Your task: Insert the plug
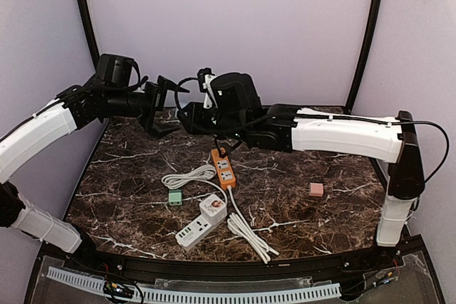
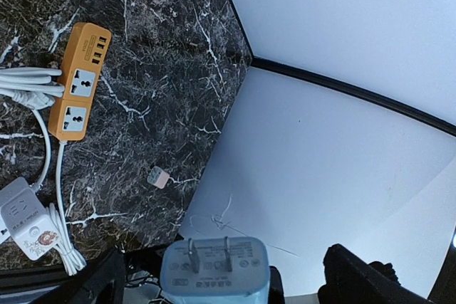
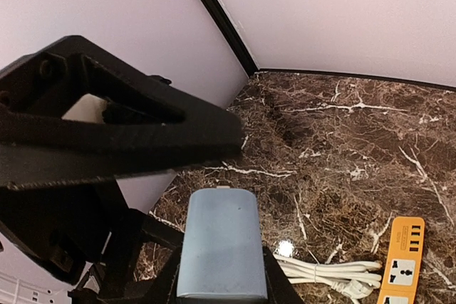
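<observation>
A light blue plug (image 3: 221, 243) with two metal prongs sits between my right gripper's (image 3: 218, 284) fingers, which are shut on its sides. In the left wrist view the plug (image 2: 214, 272) faces the camera prongs-first, between the spread fingers of my left gripper (image 2: 228, 270), which is open and not touching it. In the top view both grippers meet in mid-air over the back of the table, the left gripper (image 1: 167, 108) facing the right gripper (image 1: 187, 116); the plug is hidden there. The orange power strip (image 1: 223, 167) lies flat mid-table, sockets up.
A coiled white cable (image 1: 188, 174) lies left of the orange strip. A white power strip (image 1: 194, 231) with a white adapter (image 1: 213, 208) and a bundled cord (image 1: 249, 233) lies near the front. A green cube (image 1: 174, 197) and a pink cube (image 1: 316, 189) sit on the marble.
</observation>
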`<state>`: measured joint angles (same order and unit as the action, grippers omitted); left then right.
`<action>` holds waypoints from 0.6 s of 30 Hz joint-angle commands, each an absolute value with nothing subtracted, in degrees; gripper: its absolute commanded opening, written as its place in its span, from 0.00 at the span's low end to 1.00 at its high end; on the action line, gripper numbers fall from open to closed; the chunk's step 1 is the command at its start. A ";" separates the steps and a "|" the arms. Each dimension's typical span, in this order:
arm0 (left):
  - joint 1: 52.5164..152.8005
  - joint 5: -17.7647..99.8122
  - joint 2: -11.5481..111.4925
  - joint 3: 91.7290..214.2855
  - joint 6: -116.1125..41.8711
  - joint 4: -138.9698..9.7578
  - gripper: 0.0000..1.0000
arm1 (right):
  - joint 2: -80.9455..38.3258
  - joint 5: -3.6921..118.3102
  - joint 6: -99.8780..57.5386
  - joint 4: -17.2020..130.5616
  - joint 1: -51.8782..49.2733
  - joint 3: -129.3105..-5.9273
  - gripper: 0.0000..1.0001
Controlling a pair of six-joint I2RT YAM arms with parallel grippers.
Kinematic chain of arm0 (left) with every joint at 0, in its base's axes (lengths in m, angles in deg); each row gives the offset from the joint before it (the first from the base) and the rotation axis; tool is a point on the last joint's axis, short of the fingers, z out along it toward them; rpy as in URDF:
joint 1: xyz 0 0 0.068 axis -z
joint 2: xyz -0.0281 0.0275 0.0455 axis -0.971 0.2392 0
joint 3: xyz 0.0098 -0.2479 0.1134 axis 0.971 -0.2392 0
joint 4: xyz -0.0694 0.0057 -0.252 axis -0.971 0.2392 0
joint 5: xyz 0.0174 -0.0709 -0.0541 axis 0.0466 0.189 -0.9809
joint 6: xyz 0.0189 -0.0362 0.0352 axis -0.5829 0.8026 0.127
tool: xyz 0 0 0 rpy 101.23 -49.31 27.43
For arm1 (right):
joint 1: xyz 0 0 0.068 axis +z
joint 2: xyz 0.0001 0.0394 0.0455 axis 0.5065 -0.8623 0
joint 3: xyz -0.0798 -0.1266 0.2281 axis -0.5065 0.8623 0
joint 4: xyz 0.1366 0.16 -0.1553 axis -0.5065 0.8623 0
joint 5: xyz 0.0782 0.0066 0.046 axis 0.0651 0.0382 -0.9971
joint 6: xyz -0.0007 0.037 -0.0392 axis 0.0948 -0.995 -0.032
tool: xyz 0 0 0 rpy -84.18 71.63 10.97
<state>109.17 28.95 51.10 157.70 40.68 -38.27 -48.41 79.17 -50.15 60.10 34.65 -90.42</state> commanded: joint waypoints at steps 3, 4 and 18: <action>109.34 30.72 45.31 154.10 36.77 -33.74 0.99 | -41.89 80.20 -55.22 61.42 35.90 -84.91 0.00; 109.22 30.91 44.96 153.25 36.35 -33.27 0.99 | -41.17 80.50 -55.85 61.71 36.20 -83.89 0.00; 108.30 36.76 42.86 156.19 -2.54 -7.22 0.92 | -28.66 84.45 -61.86 73.44 37.88 -72.47 0.00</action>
